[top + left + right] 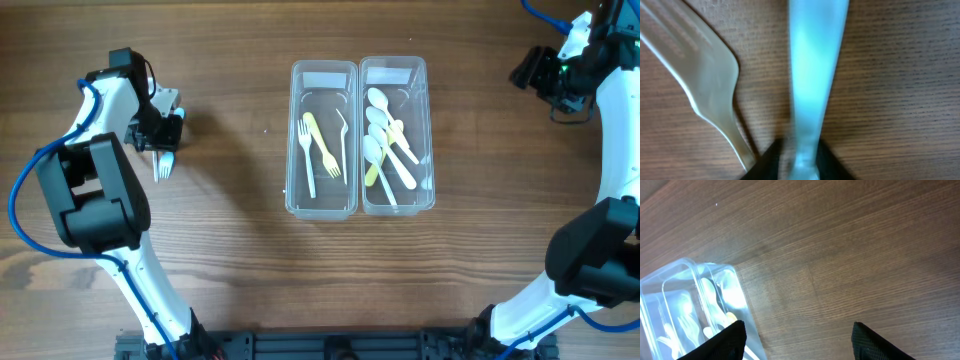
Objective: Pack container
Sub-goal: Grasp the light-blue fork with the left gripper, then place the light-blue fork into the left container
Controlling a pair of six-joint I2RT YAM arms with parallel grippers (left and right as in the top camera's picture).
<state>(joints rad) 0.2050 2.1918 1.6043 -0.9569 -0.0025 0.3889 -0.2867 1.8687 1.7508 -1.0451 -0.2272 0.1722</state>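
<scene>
Fingers (732, 342), right gripper (797, 340): hanging spread apart above worktop (865, 255). Mid-worktop, left container (294, 140): holding forks (322, 150); right container (431, 130): holding spoons (385, 135). Well left of both, left gripper (799, 162): closing around pale blue handle (812, 65) beside clear fork (700, 75).

The overhead camera looks straight down on the whole table (230, 250), with the arm bases at the near edge. The left wrist camera sits very close to the wood at the left, facing down at a fork (705, 75) and a pale handle (812, 75). The right wrist camera hangs higher at the far right, tilted toward the containers (690, 305), which overhead shows mid-table.
</scene>
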